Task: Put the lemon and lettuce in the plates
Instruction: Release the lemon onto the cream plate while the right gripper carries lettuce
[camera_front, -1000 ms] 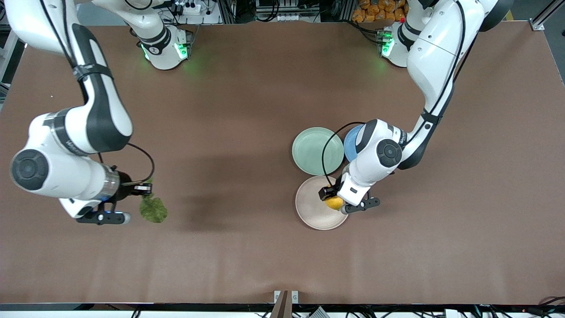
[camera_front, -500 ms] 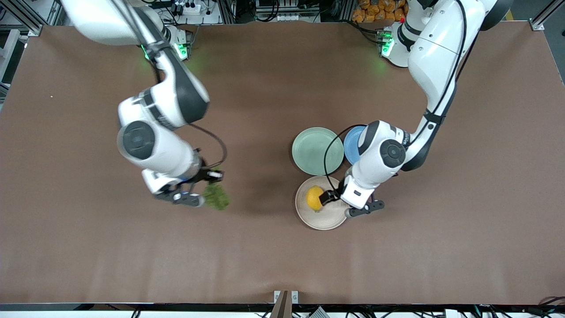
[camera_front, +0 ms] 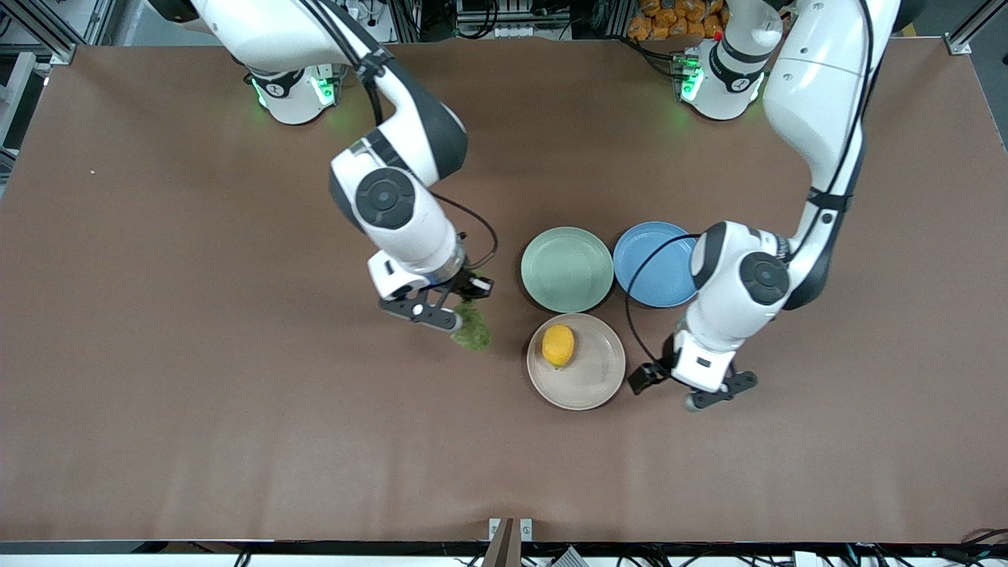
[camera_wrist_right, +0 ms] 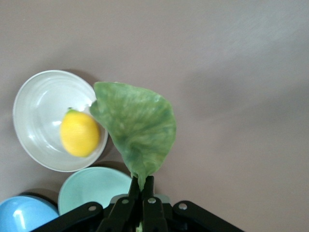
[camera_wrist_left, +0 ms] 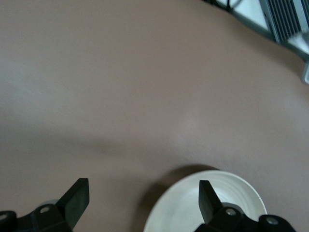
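Observation:
The lemon [camera_front: 558, 345] lies in the beige-white plate [camera_front: 591, 382], on the side toward the right arm's end; it also shows in the right wrist view [camera_wrist_right: 79, 134]. My right gripper [camera_front: 453, 319] is shut on the stem of the lettuce [camera_front: 474, 335], which hangs over bare table beside the two plates. The leaf [camera_wrist_right: 137, 128] hangs flat from the shut fingers. The mint green plate [camera_front: 567, 269] is empty. My left gripper [camera_front: 718, 391] is open and empty, over the table just off the beige-white plate's rim [camera_wrist_left: 183, 212].
A blue plate [camera_front: 654, 264] sits beside the mint green one, toward the left arm's end, and is empty. The three plates touch or nearly touch in a cluster. The brown table spreads wide around them.
My right arm has carried the lettuce from its end of the table to beside the plates. My left gripper has let go of the lemon in the beige-white plate and drawn off its rim.

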